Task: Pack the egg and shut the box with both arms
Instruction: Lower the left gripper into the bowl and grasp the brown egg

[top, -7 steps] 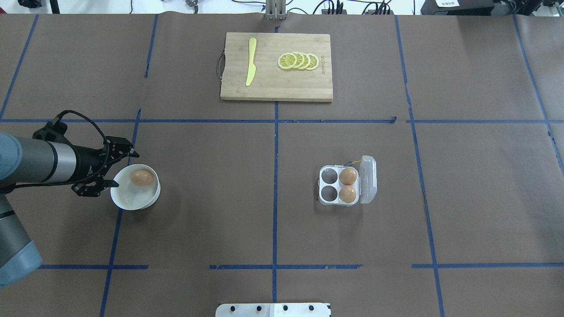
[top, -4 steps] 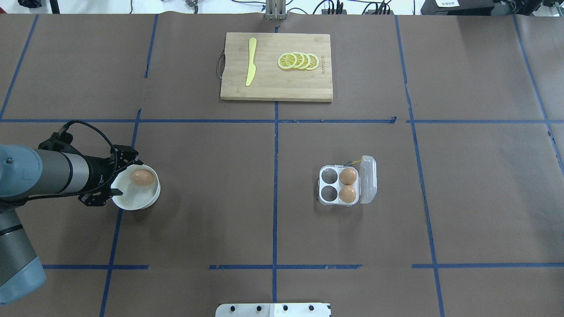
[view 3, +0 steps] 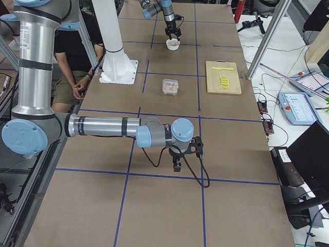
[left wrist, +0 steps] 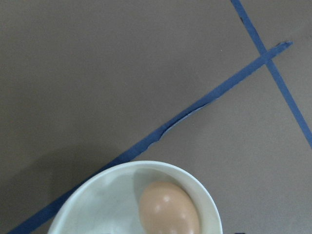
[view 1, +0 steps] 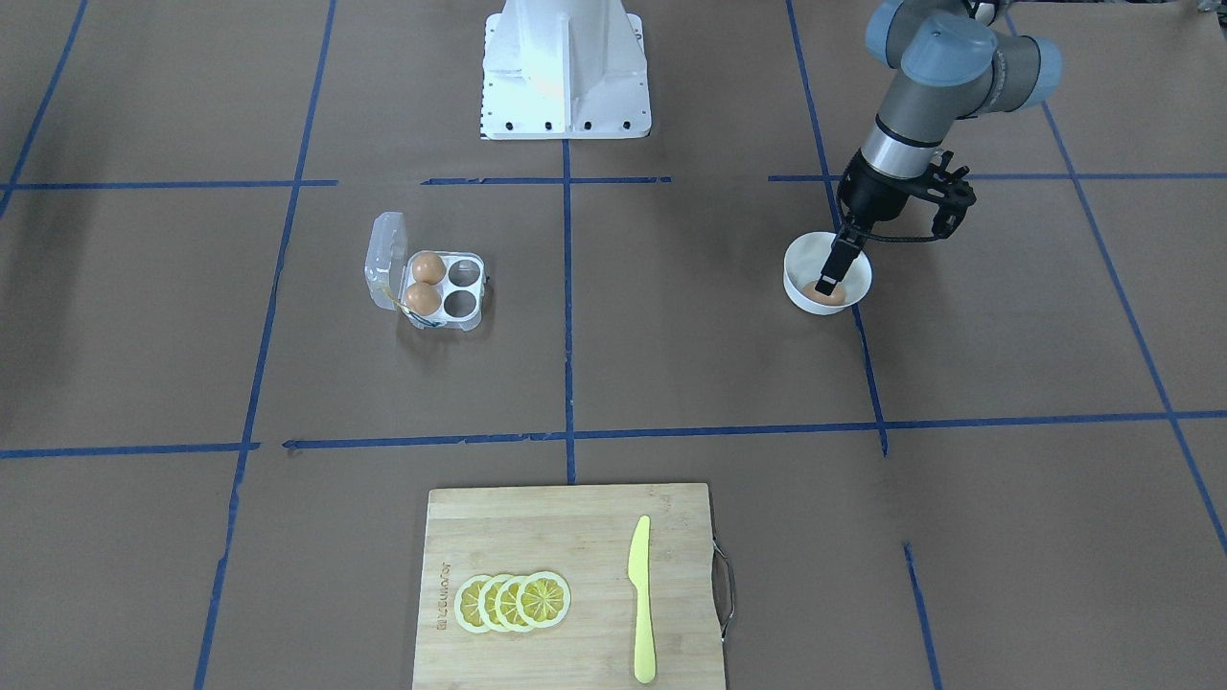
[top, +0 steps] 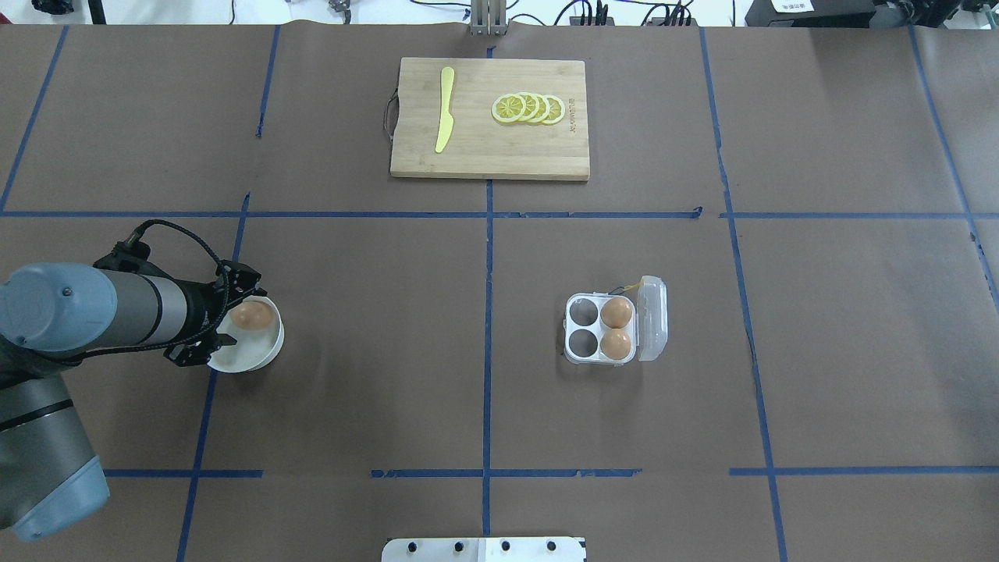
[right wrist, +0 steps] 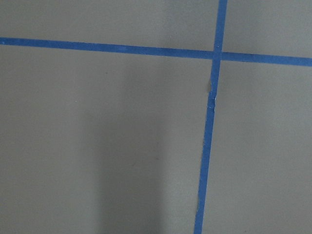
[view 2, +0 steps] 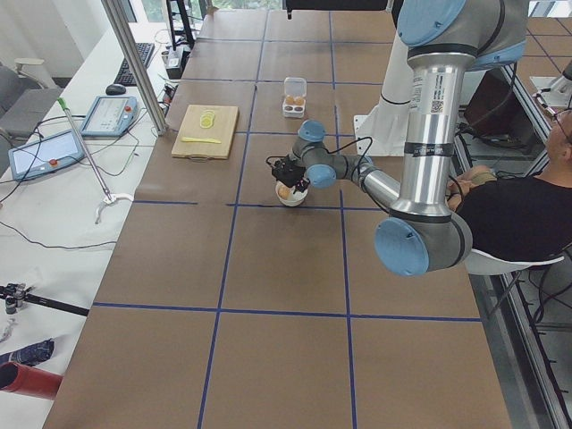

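Observation:
A brown egg (top: 253, 315) lies in a round white bowl (top: 261, 355) at the left of the table. It also shows in the left wrist view (left wrist: 169, 207) and the front view (view 1: 828, 293). My left gripper (top: 236, 312) is open over the bowl's left side, its fingers (view 1: 832, 267) reaching down beside the egg, apart from it. The clear box (top: 595, 327) stands right of centre with its lid (top: 653, 318) open to the right. It holds two brown eggs and has two empty cells. My right gripper (view 3: 177, 163) shows in the exterior right view and at the top edge of the left view, low over bare paper; I cannot tell its state.
A wooden cutting board (top: 489, 152) with a yellow knife (top: 445, 109) and lemon slices (top: 528, 108) lies at the far middle. The white pedestal (view 1: 566, 67) stands at the robot's side. Blue tape lines cross the brown paper.
My left gripper has moved right and down, from beside the bowl to over its left side by the egg. The egg and box have not moved.

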{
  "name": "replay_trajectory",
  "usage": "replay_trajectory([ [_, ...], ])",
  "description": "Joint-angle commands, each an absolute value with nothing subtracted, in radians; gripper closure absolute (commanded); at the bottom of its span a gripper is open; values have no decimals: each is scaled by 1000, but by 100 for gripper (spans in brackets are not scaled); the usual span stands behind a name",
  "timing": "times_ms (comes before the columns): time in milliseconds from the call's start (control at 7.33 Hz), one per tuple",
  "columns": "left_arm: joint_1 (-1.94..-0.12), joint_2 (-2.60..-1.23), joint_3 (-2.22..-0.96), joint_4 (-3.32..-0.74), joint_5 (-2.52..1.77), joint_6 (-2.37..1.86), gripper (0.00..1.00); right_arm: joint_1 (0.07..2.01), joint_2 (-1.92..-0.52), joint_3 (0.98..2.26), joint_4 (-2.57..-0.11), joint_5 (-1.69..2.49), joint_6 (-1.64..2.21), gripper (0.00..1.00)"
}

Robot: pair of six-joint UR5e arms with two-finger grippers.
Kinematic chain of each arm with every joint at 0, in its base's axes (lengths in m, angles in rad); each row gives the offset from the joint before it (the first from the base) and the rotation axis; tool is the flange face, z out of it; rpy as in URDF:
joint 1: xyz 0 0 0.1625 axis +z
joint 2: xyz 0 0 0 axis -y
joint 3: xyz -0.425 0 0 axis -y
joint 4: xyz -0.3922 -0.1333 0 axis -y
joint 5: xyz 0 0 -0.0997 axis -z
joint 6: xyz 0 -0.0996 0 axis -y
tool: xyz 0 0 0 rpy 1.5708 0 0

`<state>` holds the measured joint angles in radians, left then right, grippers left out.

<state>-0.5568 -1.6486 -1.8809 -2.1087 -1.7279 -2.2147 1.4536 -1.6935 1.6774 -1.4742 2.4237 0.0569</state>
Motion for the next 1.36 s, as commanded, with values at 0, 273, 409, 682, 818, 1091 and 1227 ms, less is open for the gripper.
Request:
replay_trajectory([
  [0,-557,-1657,-1876,-2098,-1727,-2210,24,1451,-1694,1672,-1474,2424,57,0],
  [273,-552,-1645,-1884,-2098,-1727,-2210,26,1451,-1694,1671,-1474,2424,58,0],
  [409,-552,-1628,-1884,-2098,-1727,-2210,28,1451,-1694,1667,-1474,2425,58,0],
  [682,-552,-1625,-1887,-2097,-1733,-2215,30,1451,-1694,1666,-1474,2427,60,0],
  [818,-551,-1626,-1887,-2097,-1735,-2215,31,1451,-1694,1666,-1474,2428,60,0],
  [1091,-551,-1626,-1879,-2097,-1736,-2217,33,1451,-1694,1666,-1474,2433,60,0],
  [1227,-549,-1628,-1876,-2097,-1736,-2217,35,1451,-1694,1666,-1476,2433,60,0],
])
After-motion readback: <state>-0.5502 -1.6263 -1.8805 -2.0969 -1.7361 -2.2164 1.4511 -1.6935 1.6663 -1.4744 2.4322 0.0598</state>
